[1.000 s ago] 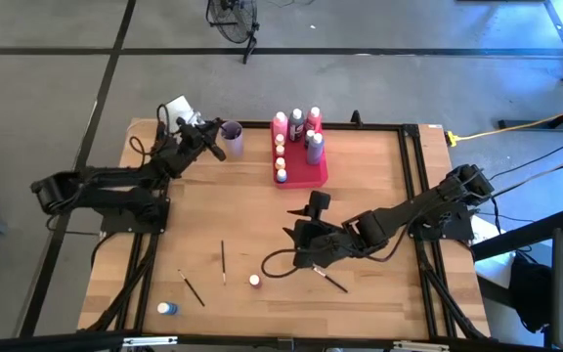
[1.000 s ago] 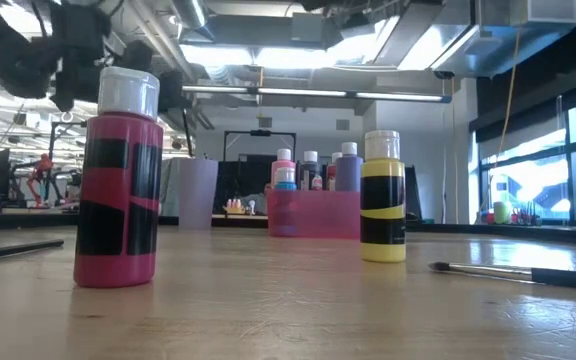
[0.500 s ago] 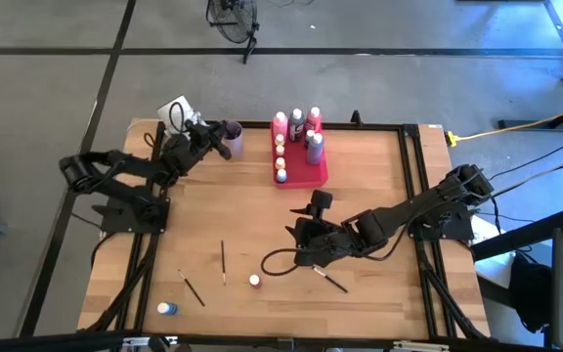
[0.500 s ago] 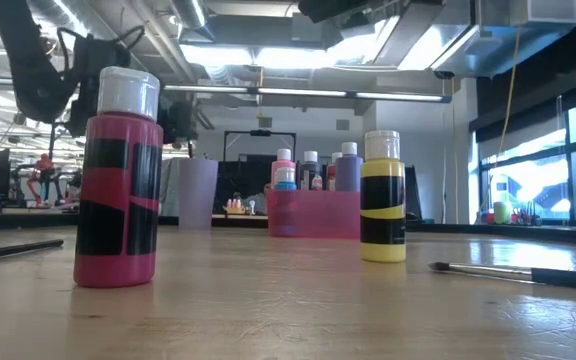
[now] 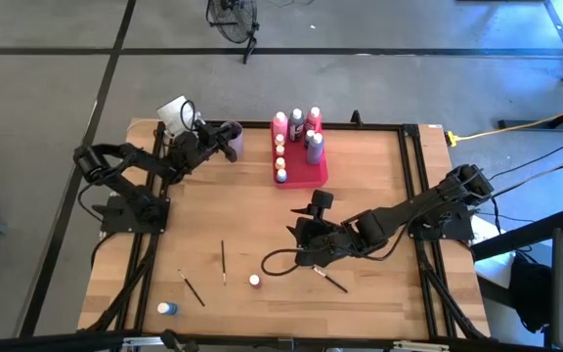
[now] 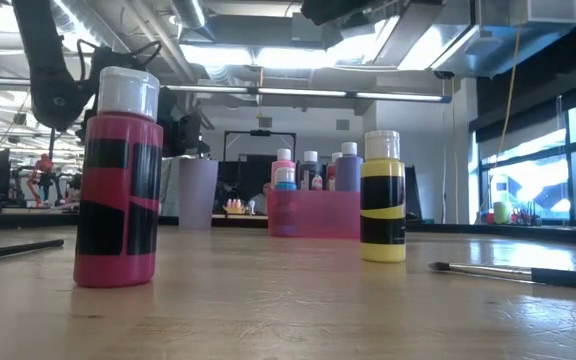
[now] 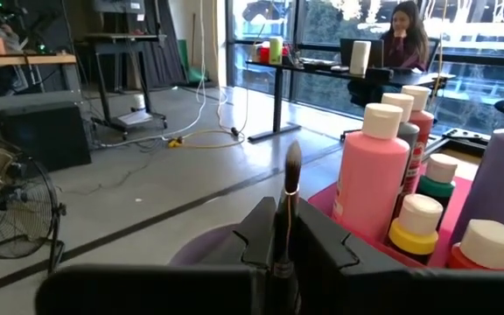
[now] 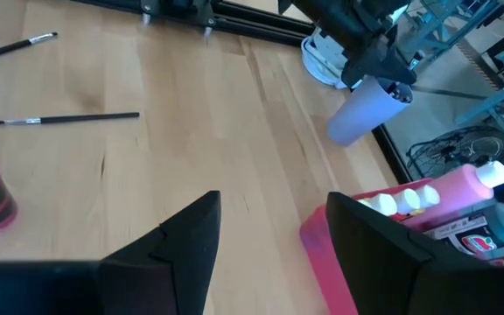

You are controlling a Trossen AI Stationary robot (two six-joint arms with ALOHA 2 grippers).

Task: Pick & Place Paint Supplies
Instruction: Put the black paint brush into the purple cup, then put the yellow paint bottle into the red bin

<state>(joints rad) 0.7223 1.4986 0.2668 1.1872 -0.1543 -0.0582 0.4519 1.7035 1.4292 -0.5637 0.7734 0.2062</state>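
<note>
1. Step in hand, I reckon: dropping a brush into the cup. The left gripper (image 5: 206,143) is at the far left of the table, right over the lilac cup (image 5: 231,140), fingers clamped on a brush (image 7: 288,203) that stands upright between them, bristles up, with the cup rim just below in the wrist view.
2. Next move probably calls for lining the handle end up inside the rim, lowering a bit, then letting go. Tilt it and it could catch the rim or nudge the cup.
3. The right gripper (image 5: 298,246) waits mid-table, fingers apart, nothing in them, a brush (image 5: 330,281) lying just beside it.
4. Still out on the table: two more brushes (image 5: 223,262), a pink bottle (image 6: 117,180), a yellow bottle (image 6: 382,197) and a blue bottle (image 5: 167,309) near the front edge.
5. Tray (image 5: 311,176) by the cup already holds several bottles.
</note>
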